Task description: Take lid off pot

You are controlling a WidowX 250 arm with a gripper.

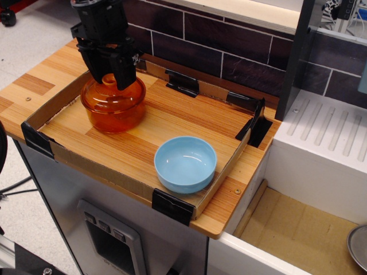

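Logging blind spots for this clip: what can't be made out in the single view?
- Lid knob: mostly hidden between the gripper fingers, so actual contact cannot be told.
- Lid-to-pot seam: both amber and see-through, so whether it has lifted is unclear.
- Arm above the gripper: cut off by the top edge.
- Grey round object: cut off at the bottom-right corner.

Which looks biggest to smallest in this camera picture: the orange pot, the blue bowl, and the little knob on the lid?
1. The pot and the bowl look about equally wide; the bowl sits nearer the camera, so I won't rank them.
2. The knob, partly hidden between the gripper fingers, is clearly smallest.
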